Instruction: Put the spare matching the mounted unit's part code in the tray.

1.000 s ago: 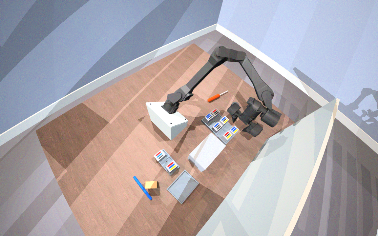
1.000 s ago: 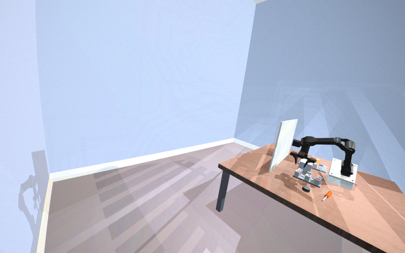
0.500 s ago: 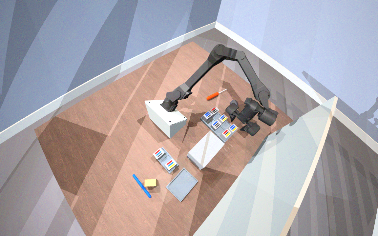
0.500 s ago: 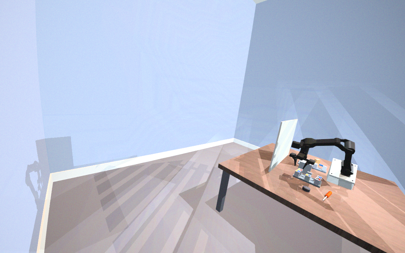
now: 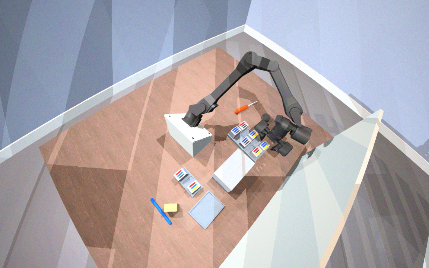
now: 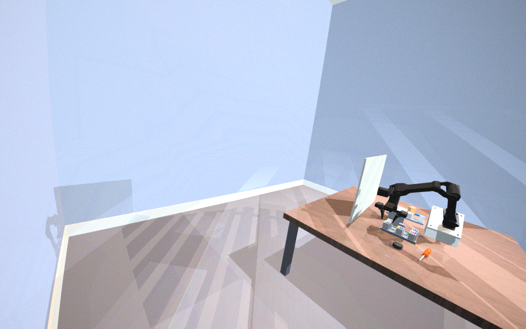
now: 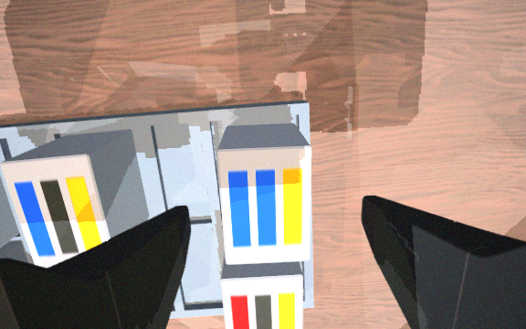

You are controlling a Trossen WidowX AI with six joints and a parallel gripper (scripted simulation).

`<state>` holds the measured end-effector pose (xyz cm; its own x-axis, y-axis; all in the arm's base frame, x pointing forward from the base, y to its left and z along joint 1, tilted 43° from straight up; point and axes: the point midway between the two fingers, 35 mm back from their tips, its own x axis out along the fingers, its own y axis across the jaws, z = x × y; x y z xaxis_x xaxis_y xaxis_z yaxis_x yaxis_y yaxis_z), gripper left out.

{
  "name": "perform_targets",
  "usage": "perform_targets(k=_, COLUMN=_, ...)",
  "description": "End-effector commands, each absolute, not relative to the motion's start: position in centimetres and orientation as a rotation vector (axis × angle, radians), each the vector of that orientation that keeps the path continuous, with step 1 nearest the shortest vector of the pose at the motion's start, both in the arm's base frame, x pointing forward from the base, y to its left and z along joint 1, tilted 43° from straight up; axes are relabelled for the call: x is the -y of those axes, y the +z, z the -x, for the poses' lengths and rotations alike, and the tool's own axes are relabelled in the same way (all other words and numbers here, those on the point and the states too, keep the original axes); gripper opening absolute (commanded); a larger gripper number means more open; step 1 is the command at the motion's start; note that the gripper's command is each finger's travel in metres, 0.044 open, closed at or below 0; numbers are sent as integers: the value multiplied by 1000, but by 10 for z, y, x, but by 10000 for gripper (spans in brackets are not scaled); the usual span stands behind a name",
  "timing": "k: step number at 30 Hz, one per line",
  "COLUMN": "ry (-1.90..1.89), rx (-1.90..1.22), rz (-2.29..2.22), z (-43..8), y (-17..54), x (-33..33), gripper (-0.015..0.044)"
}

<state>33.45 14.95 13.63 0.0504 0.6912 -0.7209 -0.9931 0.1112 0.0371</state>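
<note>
The gripper [image 7: 274, 228] hangs spread and empty over the rack's [image 7: 176, 137] end. One finger [image 7: 427, 256] is past the rack edge over bare table [image 7: 473, 114].

The room is bright, with a cool blue tone on the walls. Light falls in broad slanted bands, so the bench [image 5: 116, 143] shows pale stripes next to dark brown patches. Hard shadows lie beside the white box [image 5: 189, 134] and under the arm [image 5: 269, 86]. A faint shadow of the arm also appears on the wall. From above, the picture bends strongly at the edges and straight lines curve. In the wrist view the colour bars look sharp, but shadow edges are jagged and blocky.
</note>
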Motion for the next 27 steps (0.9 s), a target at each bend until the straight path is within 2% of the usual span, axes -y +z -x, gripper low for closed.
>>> perform_targets(k=1, ry=1391, rx=-700, rz=548, z=-334, y=125, x=-155, gripper=300)
perform_targets(k=27, ry=1392, rx=-697, rz=544, z=-332, y=102, x=-179, gripper=300)
